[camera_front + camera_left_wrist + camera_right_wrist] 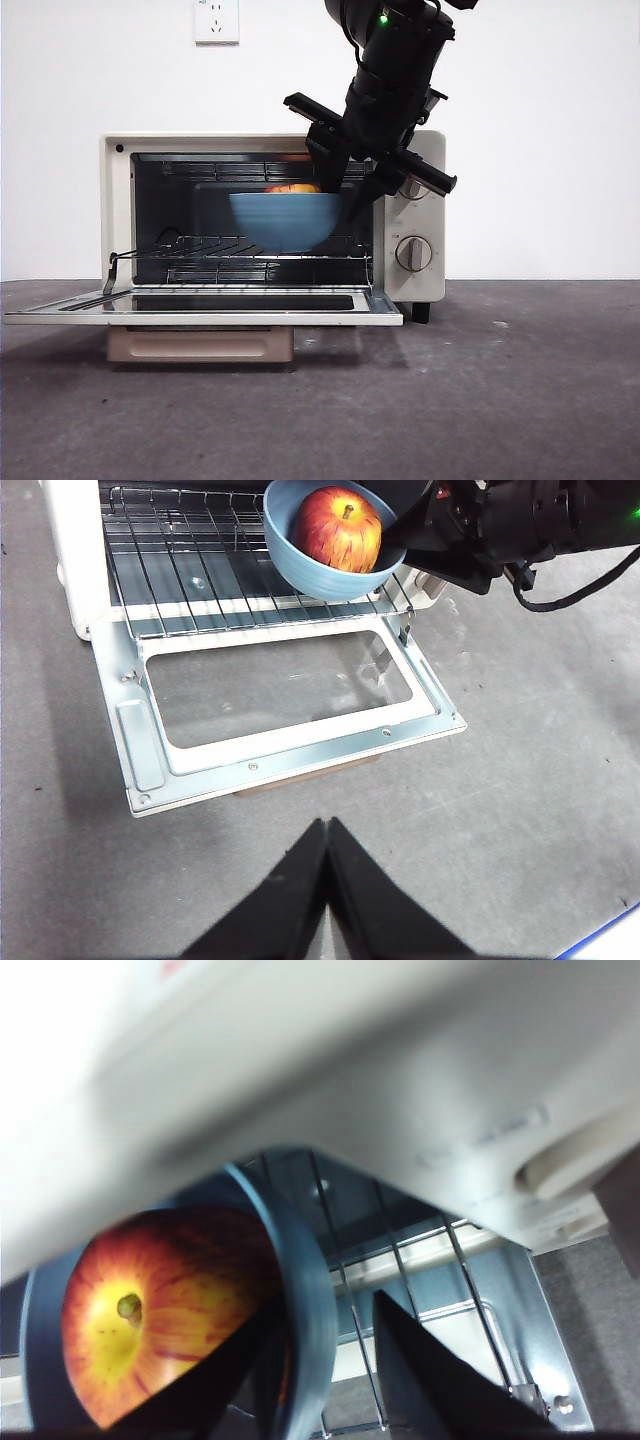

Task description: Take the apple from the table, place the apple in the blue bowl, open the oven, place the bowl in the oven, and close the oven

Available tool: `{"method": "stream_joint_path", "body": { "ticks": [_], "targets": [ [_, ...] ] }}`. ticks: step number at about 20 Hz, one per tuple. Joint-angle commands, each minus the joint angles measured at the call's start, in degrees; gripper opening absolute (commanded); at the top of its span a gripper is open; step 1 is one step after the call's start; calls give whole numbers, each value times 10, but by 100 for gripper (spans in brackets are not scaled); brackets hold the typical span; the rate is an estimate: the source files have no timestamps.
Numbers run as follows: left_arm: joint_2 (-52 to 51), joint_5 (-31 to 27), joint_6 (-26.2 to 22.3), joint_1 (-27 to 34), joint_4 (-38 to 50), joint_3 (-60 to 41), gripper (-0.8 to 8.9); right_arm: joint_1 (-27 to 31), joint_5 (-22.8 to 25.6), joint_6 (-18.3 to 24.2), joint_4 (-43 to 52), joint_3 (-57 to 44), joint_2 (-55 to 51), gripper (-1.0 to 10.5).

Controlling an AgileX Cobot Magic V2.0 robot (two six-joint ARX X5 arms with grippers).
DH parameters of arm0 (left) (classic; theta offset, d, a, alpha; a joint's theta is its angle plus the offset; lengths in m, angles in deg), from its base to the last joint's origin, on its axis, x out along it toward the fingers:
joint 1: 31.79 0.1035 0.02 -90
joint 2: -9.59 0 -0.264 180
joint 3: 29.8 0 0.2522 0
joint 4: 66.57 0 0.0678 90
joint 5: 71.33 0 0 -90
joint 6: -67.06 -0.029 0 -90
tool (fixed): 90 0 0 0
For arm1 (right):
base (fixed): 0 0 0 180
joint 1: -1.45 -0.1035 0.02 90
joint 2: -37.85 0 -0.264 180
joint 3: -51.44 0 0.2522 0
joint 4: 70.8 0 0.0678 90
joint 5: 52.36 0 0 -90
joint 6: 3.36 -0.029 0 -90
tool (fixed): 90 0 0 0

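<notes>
A: While the right gripper (345,205) stands part open around the rim of the wide matte blue ridged bowl (286,220), one jaw inside and one outside, where does the bowl sit?

B: At the gripper's tips, resting in the mouth of the cream-white toaster oven (420,215) on its wire rack (190,565), door (275,705) flat open below. The round red, yellow-streaked apple (338,528) lies in the bowl, just inward of the inner jaw.

A: So which step?

B: Loading the bowl, I'd judge. Next the open jaws must back out clear.

A: Its orientation?

B: No long axis; it's round. The mouth faces straight up, stem end of the apple showing.

A: The left gripper (327,832)?

B: Pressed together, empty, hovering well back over the dark grey mottled table (520,760).
</notes>
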Motion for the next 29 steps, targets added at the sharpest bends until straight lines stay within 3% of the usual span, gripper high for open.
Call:
{"method": "stream_joint_path", "body": {
  "ticks": [1,10,15,19,26,29],
  "targets": [
    [2,-1,-7,-2,3,3,7,-8,2,10,5,15,11,148],
    [3,-1,-7,-2,4,3,7,-13,13,46,5,15,-11,153],
    [4,-1,-13,-2,5,3,7,-19,-7,72,-8,15,-31,153],
    [15,-1,-14,-1,26,2,7,-36,-4,167,-27,15,-91,153],
    [89,-1,-5,32,129,-49,6,-83,-2,434,-171,15,-254,153],
    [139,31,0,74,191,-72,6,-92,-1,482,-268,15,-308,153]
  ]
}}
